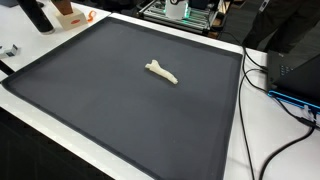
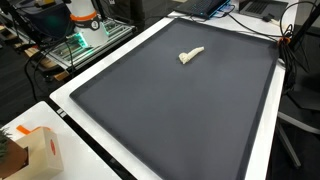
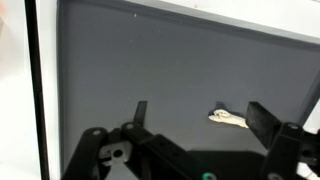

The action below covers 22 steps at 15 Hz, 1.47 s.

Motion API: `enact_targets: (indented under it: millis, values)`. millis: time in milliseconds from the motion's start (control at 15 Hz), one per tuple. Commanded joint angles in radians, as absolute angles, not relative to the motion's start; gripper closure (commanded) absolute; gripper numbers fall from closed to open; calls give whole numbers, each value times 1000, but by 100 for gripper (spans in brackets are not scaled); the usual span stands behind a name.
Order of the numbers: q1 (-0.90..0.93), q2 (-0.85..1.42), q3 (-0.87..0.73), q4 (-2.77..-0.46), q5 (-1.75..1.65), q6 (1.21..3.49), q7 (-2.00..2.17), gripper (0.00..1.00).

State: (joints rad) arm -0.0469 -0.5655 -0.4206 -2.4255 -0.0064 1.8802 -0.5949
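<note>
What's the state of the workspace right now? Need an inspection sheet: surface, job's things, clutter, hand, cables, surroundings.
surface: dark mat lying flat on a white table.
job's things: small cream-coloured piece near the middle of the mat; cannot tell what it is.
clutter: orange-and-white items off the mat past one corner; brown plant pot at the table edge.
hand: hand open above the mat, holding nothing; the cream piece lies ahead of it, untouched.
cables: black cables run over the white table along the mat's edge.
surroundings: equipment rack with a green light beyond the table.
</note>
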Motion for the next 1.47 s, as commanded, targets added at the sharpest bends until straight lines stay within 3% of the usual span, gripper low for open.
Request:
enact_targets:
  millis: [0, 400, 1000, 1400]
  values:
    - [-68, -549, -399, -2419, 26, 1877, -610, 0]
    - [-19, -475, -330, -2395, 239, 1931, -526, 0]
    - [6, -248, -138, -2376, 376, 2296, -176, 0]
    - [17, -91, -81, -2314, 399, 2299, -92, 0]
